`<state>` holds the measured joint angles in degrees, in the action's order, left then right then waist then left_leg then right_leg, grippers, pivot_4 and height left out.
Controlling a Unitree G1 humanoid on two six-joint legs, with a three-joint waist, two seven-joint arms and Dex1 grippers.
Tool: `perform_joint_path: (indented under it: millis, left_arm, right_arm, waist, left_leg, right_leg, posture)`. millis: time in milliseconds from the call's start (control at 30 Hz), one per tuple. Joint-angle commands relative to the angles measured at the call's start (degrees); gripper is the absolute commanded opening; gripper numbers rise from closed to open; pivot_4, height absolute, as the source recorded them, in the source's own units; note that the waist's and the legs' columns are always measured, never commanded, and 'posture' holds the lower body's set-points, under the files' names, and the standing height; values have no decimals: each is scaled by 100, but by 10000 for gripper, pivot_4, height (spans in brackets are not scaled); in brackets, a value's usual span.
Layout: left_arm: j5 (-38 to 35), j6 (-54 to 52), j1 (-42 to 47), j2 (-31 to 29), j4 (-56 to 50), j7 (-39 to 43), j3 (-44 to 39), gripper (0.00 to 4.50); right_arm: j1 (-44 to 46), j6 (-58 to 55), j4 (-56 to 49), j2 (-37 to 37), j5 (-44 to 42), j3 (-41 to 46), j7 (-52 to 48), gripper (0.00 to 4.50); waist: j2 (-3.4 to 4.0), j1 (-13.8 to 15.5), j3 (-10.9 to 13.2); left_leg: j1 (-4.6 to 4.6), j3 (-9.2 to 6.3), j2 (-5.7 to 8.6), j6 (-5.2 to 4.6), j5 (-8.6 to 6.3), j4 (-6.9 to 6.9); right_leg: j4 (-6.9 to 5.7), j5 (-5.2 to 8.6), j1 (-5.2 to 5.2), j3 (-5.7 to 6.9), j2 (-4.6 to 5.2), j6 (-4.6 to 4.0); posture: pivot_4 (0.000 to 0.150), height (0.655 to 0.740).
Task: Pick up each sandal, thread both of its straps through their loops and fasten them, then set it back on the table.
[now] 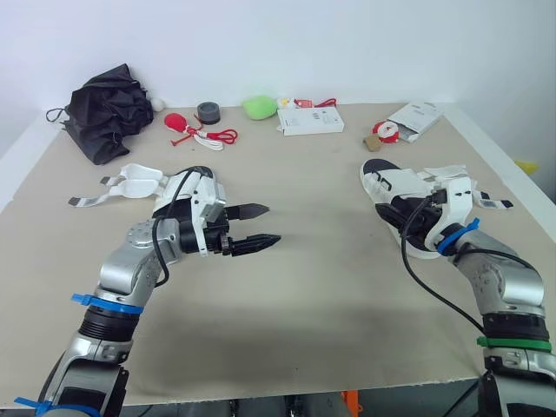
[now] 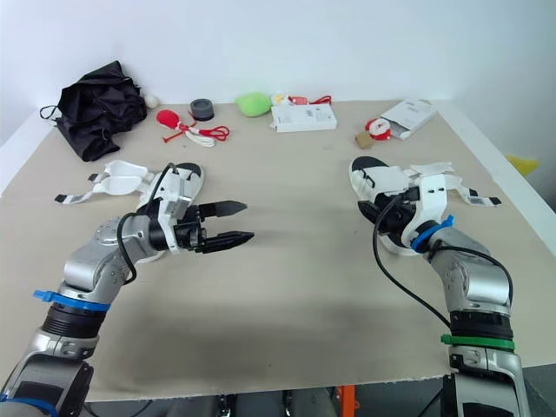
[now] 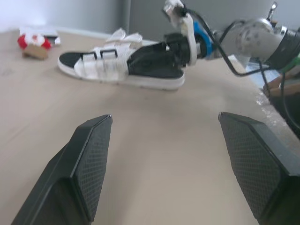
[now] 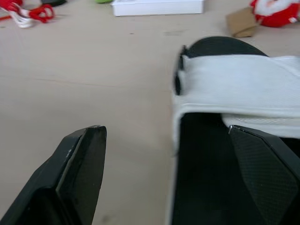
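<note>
Both robot arms reach over a beige worktop. Left gripper hovers above the bare surface near the middle, its fingers apart and holding nothing. Just behind its wrist lies a white sandal, its straps splayed loose to the left. Right gripper sits low at the heel of a second white sandal, fingers apart, one over the black footbed, the other over the worktop beside it.
</note>
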<state>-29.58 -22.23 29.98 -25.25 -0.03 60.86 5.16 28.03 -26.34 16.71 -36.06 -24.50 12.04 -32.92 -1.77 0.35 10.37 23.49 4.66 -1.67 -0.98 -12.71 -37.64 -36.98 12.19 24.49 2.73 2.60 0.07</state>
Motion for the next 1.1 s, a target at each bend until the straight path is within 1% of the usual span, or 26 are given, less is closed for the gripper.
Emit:
perform_joint_path:
  millis: [33, 200, 300, 433, 667, 700, 733, 800, 833, 867, 900, 967, 1000, 1033, 1100]
  left_arm:
    - [189, 149, 184, 93, 29, -147, 9, 37348]
    - [340, 208, 307, 166, 142, -313, -65, 37348]
    - [406, 280, 310, 120, 171, -337, -101, 37348]
    - [433, 298, 277, 90, 191, -455, -194, 37348]
    - [397, 261, 203, 117, 131, -466, -228, 37348]
    - [390, 255, 199, 118, 128, -478, -248, 37399]
    - [382, 245, 194, 117, 121, -496, -269, 37399]
    - [337, 191, 206, 98, 123, -526, -340, 37399]
    - [343, 189, 213, 75, 140, -528, -359, 37399]
    - [356, 194, 223, 52, 168, -524, -371, 37399]
    - [370, 199, 222, 28, 187, -508, -377, 37399]
    - [382, 205, 197, -39, 204, -435, -370, 37399]
    - [412, 227, 184, -98, 232, -369, -355, 37399]
    - [441, 266, 184, -149, 291, -311, -355, 37399]
    - [448, 300, 212, -220, 409, -236, -386, 37399]
  right_arm:
    - [417, 370, 551, 54, 268, -48, -84, 45000]
    - [1031, 800, 1589, 212, 645, -207, -91, 45000]
    - [1326, 994, 2035, 291, 813, -286, -65, 45000]
    - [1548, 1239, 2255, 400, 894, -318, -152, 45000]
    - [1985, 1728, 3230, 562, 1260, -330, 230, 45000]
    - [2040, 1802, 3377, 581, 1272, -295, 282, 39576]
    - [2086, 1902, 3520, 591, 1305, -279, 303, 38447]
    - [2165, 2068, 3771, 621, 1333, -242, 319, 29335]
    - [2196, 2142, 3871, 632, 1341, -232, 300, 27306]
    - [2216, 2189, 3935, 640, 1345, -226, 287, 27306]
    - [2233, 2244, 3994, 647, 1339, -221, 228, 19778]
    - [2260, 2337, 4091, 662, 1318, -204, 114, 14129]
    - [2271, 2381, 4133, 666, 1315, -208, 44, 5593]
    - [2271, 2402, 4146, 673, 1295, -208, -51, 5593]
    - [2259, 2397, 4140, 690, 1244, -202, -251, 852]
  waist:
    - [0, -5, 0]
    - [0, -6, 0]
    - [0, -10, 0]
    - [0, -13, 0]
    - [0, -21, 0]
    - [0, -26, 0]
    - [0, -30, 0]
    - [0, -32, 0]
    - [0, -32, 0]
    - [0, -35, 0]
    - [0, -37, 0]
    - [0, -45, 0]
    - [0, -45, 0]
    - [0, -52, 0]
    - [0, -68, 0]
  left_leg:
    - [-2, 1, 0, 0, 0, 0]
    - [-7, 8, -2, 0, 2, 0]
    - [-9, 14, -3, -1, 2, 0]
    - [-11, 26, -3, -2, 1, 0]
    - [-14, 39, -4, -3, 1, 0]
    - [-15, 40, -4, -3, 1, 0]
    - [-16, 43, -5, -3, 1, 0]
    - [-17, 44, -5, -5, 3, 0]
    - [-17, 44, -5, -6, 4, -1]
    - [-17, 44, -5, -6, 4, -1]
    - [-18, 46, -5, -7, 5, -4]
    - [-18, 47, -5, -9, 6, -7]
    - [-18, 48, -5, -12, 7, -9]
    - [-18, 48, -5, -12, 7, -9]
    - [-19, 48, -6, -13, 9, -9]
  right_leg:
    - [0, -1, -1, -1, 0, 1]
    - [-2, -5, -1, -10, -3, 3]
    - [-2, -9, -1, -16, -2, 3]
    - [-1, -13, 0, -28, -1, 9]
    - [-2, -19, 5, -42, -1, 8]
    - [-2, -21, 5, -43, -1, 7]
    - [-2, -24, 5, -47, -2, 7]
    - [-2, -27, 5, -48, -2, 7]
    - [-2, -28, 4, -48, -2, 8]
    - [-2, -28, 4, -48, -2, 8]
    - [-2, -32, 3, -51, -2, 11]
    - [-1, -36, 2, -52, -2, 12]
    - [-1, -38, 1, -53, -2, 14]
    - [-1, -38, 1, -53, -2, 14]
    - [-2, -39, 0, -52, -2, 14]
  posture:
    - [1500, 7400]
    - [1500, 7400]
    - [1500, 7400]
    - [1500, 7400]
    - [1500, 7400]
    - [1500, 7400]
    - [1500, 7400]
    - [1500, 7400]
    - [1500, 7400]
    - [1500, 7400]
    - [1500, 7400]
    - [1500, 7400]
    - [1500, 7400]
    - [1500, 7400]
    - [1500, 7400]
